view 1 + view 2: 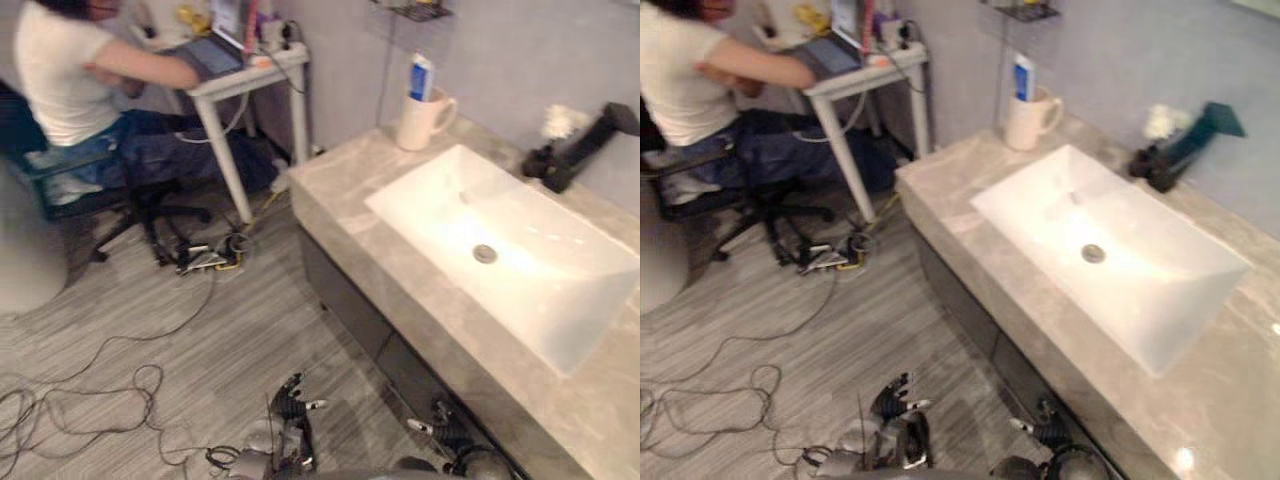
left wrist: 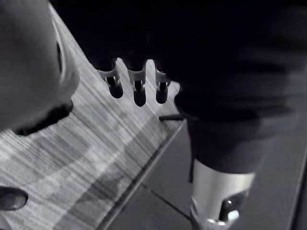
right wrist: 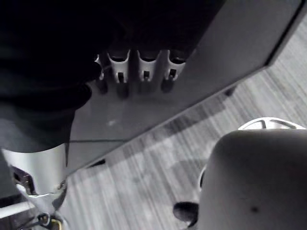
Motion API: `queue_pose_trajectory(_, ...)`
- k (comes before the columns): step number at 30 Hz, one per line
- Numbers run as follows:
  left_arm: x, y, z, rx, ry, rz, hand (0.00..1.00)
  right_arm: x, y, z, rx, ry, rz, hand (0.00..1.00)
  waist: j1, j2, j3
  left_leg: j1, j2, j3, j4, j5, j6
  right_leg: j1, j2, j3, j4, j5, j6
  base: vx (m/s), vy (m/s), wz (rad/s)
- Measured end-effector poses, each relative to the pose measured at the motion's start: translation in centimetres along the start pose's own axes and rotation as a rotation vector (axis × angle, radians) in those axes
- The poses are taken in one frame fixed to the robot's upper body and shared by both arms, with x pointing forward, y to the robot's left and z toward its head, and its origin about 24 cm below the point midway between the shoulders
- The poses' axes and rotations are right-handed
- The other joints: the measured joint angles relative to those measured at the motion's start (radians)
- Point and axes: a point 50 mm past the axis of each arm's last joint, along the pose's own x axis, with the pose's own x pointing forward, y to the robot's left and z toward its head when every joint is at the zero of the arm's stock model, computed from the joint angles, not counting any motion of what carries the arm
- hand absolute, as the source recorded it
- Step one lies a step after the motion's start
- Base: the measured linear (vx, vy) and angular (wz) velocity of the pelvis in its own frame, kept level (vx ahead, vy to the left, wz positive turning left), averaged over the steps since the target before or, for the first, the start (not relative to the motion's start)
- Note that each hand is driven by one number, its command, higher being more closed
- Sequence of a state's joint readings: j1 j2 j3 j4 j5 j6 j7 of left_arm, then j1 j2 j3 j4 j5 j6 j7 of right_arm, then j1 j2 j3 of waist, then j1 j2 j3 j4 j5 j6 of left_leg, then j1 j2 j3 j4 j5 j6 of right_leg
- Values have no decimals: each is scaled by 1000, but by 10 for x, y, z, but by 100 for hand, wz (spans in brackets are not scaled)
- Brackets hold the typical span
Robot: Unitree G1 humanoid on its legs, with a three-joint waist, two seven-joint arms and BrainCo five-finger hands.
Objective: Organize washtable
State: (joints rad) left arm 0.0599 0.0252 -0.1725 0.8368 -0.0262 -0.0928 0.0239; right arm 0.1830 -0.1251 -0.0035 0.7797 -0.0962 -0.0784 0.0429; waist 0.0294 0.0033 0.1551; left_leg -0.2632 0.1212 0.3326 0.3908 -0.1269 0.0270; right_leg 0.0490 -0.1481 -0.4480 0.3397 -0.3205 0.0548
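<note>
I see the grey stone washtable (image 1: 340, 190), its white basin (image 1: 560, 300), a black faucet (image 1: 580, 145) behind it, and a cream mug (image 1: 420, 122) holding a blue-and-white tube (image 1: 421, 76) at the far corner. My left hand (image 1: 290, 400) and right hand (image 1: 440, 425) hang low, fingers loose, holding nothing.

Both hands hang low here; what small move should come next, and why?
Probably lift the right hand toward the counter: it and the left hand hang open below its edge, while the mug stands at its far corner.
</note>
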Motion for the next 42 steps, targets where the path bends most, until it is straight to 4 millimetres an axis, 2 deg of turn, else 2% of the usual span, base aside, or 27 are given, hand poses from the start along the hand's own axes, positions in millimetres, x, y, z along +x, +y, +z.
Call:
queue_pose_trajectory(1,0,6,-1,12,1,10,0,1,5,1,14,-5,13,0,14,-6,-6,14,-32,-4,-58,20,-4,3,-8,4,-30,10,17,-61,148,34)
queue_pose_trajectory(3,-3,11,-5,23,14,21,0,2,16,3,37,-8,38,0,10,-2,-9,37,-74,-6,-137,50,-7,7,-12,26,-64,18,31,-19,116,35)
queue_pose_trajectory(4,-4,13,-8,27,22,24,0,4,21,6,42,-8,50,0,9,2,-11,43,-97,-10,-170,68,6,10,-13,41,-87,34,35,15,83,30)
queue_pose_trajectory(8,-4,20,-7,61,17,33,0,10,34,12,37,2,90,0,16,-17,-10,46,-128,-24,-176,61,17,34,-24,35,-132,52,49,67,51,15)
queue_pose_trajectory(10,-4,22,-6,77,16,34,0,11,42,17,35,-12,115,0,15,-38,-12,32,-153,-31,-158,40,47,34,-46,23,-130,41,71,127,32,19)
queue_pose_trajectory(11,-4,23,-6,84,14,30,0,11,45,17,36,-11,126,0,12,-44,-15,30,-179,-55,-156,28,60,36,-64,9,-91,41,90,168,32,35)
queue_pose_trajectory(12,-4,21,-6,86,15,21,0,11,45,17,37,-11,128,0,9,-42,-14,32,-191,-70,-160,19,73,24,-76,13,-45,42,89,206,57,60)
queue_pose_trajectory(13,-3,15,-6,95,17,-4,0,11,44,17,34,-13,132,0,6,-32,-16,35,-204,-116,-166,15,81,-34,-91,59,95,52,72,247,69,91)
queue_pose_trajectory(14,-3,15,-6,106,16,-11,0,11,40,20,28,-24,127,0,-1,-28,-6,56,-209,-168,-168,14,81,-80,-80,144,207,38,48,334,71,104)
queue_pose_trajectory(16,-4,14,-6,105,16,-12,0,12,42,23,21,-34,135,0,-9,-26,7,97,-215,-223,-185,10,82,-110,-37,221,248,-10,46,277,12,91)
queue_pose_trajectory(20,-5,16,-10,104,29,-8,0,13,44,36,11,-92,152,0,-18,-7,23,209,-211,-370,-218,-11,77,-282,60,338,230,-30,49,328,-42,103)
queue_pose_trajectory(21,-5,15,-10,103,29,-9,0,13,43,38,19,-104,150,0,-24,-7,23,228,-211,-429,-217,-20,69,-322,97,417,183,-17,60,318,-97,145)
queue_pose_trajectory(22,-5,15,-10,103,28,-9,0,13,44,39,21,-111,150,0,-32,-9,23,232,-214,-462,-216,-25,59,-329,110,456,147,1,60,364,-200,189)
queue_pose_trajectory(23,-5,16,-12,106,39,-8,0,13,44,38,24,-108,150,0,-48,-24,17,247,-232,-544,-211,-36,45,-333,108,515,74,46,56,401,-278,212)
queue_pose_trajectory(25,-5,16,-17,105,60,-5,0,12,44,33,36,-89,150,0,-50,-51,1,248,-254,-635,-166,-60,11,-317,77,520,11,193,30,420,-298,206)
queue_pose_trajectory(26,-5,14,-17,96,60,-6,0,12,43,32,40,-82,146,0,-39,-39,-4,223,-243,-660,-111,-78,-18,-300,68,450,-2,236,8,319,-206,144)
queue_pose_trajectory(27,-4,12,-15,94,51,-8,0,13,40,33,45,-84,136,0,-32,-24,-3,200,-233,-660,-77,-83,-45,-286,74,425,-19,242,-2,348,-231,142)
queue_pose_trajectory(28,-3,8,-12,73,38,-10,0,14,37,34,58,-86,121,0,-16,-6,-1,168,-217,-635,-19,-84,-89,-256,81,392,-50,242,-10,275,-208,97)
queue_pose_trajectory(29,-3,7,-10,65,33,-7,0,14,37,34,74,-83,122,0,-12,-7,1,151,-199,-579,25,-89,-129,-207,76,359,-80,241,-26,252,-201,86)
queue_pose_trajectory(31,-3,2,-11,68,33,-21,0,13,37,30,92,-74,119,0,-22,-16,7,160,-138,-445,18,-94,-120,-124,69,294,-116,234,-38,193,-161,83)
queue_pose_trajectory(33,-2,-6,-9,75,26,-51,0,12,33,27,97,-69,104,0,-33,-3,2,160,-81,-301,-71,-56,-133,-75,64,227,-149,231,-40,115,-95,94)
queue_pose_trajectory(34,-1,-10,-6,90,17,-70,0,11,30,26,97,-68,95,0,-46,11,-4,129,-50,-207,-130,45,-121,-61,64,180,-167,216,-34,83,-5,113)
queue_pose_trajectory(35,0,-11,-4,104,11,-79,0,11,30,25,105,-63,91,0,-50,11,-4,129,-53,-120,-175,66,-85,-51,46,133,-177,206,-27,75,24,123)
queue_pose_trajectory(37,1,-11,0,137,-1,-88,0,11,30,23,126,-58,83,0,-55,10,-4,151,-67,-8,-265,101,-44,-37,27,63,-191,200,-16,45,113,121)
queue_pose_trajectory(38,0,-6,-2,157,3,-82,0,11,30,24,129,-61,83,0,-46,-2,-1,159,-82,-6,-305,127,-25,-34,20,40,-192,199,-11,25,135,89)
queue_pose_trajectory(40,-4,2,-10,166,25,-64,0,12,38,28,140,-71,103,0,-38,-24,-3,185,-105,-30,-349,145,-18,-10,15,35,-215,204,-2,16,109,38)
queue_pose_trajectory(42,-6,9,-15,173,41,-47,0,12,45,29,147,-71,118,0,-37,-31,-6,230,-130,-32,-381,147,-16,25,-2,38,-218,200,14,12,101,16)
